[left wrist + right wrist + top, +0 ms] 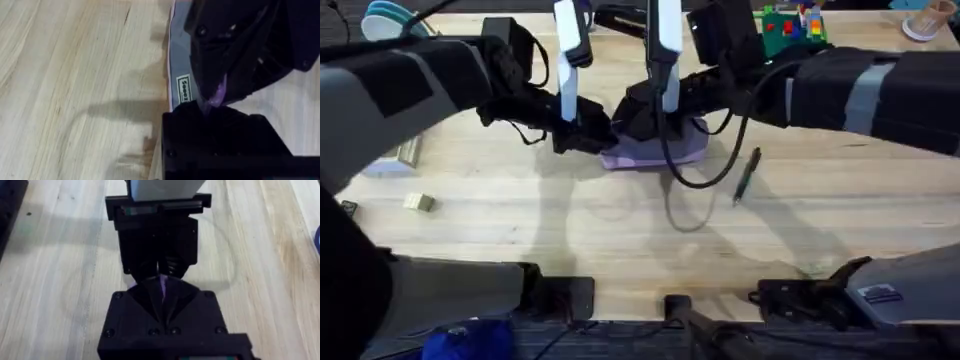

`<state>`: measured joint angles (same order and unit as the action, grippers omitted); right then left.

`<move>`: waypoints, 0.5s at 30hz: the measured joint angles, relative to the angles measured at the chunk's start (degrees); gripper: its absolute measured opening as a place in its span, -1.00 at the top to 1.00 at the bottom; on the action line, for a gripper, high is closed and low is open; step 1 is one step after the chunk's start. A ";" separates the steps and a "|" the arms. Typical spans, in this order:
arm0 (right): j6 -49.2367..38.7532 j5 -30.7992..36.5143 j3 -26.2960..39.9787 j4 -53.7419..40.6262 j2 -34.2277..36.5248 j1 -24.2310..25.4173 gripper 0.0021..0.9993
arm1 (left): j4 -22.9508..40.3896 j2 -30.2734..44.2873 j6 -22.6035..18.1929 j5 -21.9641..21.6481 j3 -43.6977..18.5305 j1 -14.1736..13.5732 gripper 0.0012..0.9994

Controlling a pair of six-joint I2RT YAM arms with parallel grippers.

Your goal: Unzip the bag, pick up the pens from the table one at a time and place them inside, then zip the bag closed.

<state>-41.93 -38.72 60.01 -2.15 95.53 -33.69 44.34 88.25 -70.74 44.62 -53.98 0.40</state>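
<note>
1. Two pincers meet nose to nose over the bag (pixel 655 150), which lies near the middle of the worktop (pixel 520 210), toward its far side.
2. Your left pincer (pixel 588 130) presses down at the bag's left end. It is clenched.
3. Your right pincer (pixel 161 287) is clenched on a small purple strip of the bag, probably the zipper pull or a fold of fabric beside it. The right wrist view shows that strip (pixel 162 284) nipped between the closed tips, with the left pincer's black body directly opposite and almost touching.
4. In the left wrist view, the bag's lavender edge carries a small white label (pixel 184 89). No open mouth is visible there.
5. One dark pen (pixel 747 175) lies on the worktop just beside the bag, on its right, apart from it and untouched.
6. By my judgement you are at the very first stage: unzipping. Loading the pen and zipping shut are both left to do.
7. Both arms stretch forward from their bases and angle inward, wrists bent down, converging on the bag.
</note>
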 joint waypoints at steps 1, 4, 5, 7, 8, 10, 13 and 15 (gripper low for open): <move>0.18 0.09 0.00 0.00 0.00 -0.10 0.94 | 0.00 0.00 0.00 0.02 0.00 0.00 0.92; 0.42 0.13 0.00 0.02 0.00 -0.20 0.94 | 0.02 0.00 0.00 0.00 0.00 0.00 0.92; 0.44 0.13 0.00 0.02 0.01 -0.20 0.94 | 0.02 0.00 -0.01 0.00 0.00 0.00 0.92; 0.73 0.11 0.00 0.02 0.00 -0.20 0.87 | 0.00 0.00 0.00 0.00 0.00 0.00 0.92; 0.85 0.02 0.00 0.15 0.00 -0.20 0.74 | 0.00 -0.01 0.00 0.03 0.00 0.00 0.92; 1.25 -0.82 0.07 0.59 0.00 -0.26 0.57 | -0.02 0.00 0.00 0.07 0.00 -0.13 0.92; 1.66 -1.55 0.15 0.44 -0.02 0.08 -0.13 | 0.06 0.00 -0.04 0.09 0.00 -0.15 0.92; 1.78 -1.78 0.22 0.22 -0.17 1.38 -0.70 | 0.06 0.00 -0.10 0.09 0.00 -0.17 0.92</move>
<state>-40.16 -40.50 60.23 -1.93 95.35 -32.31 44.40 88.25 -70.84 44.71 -53.98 0.23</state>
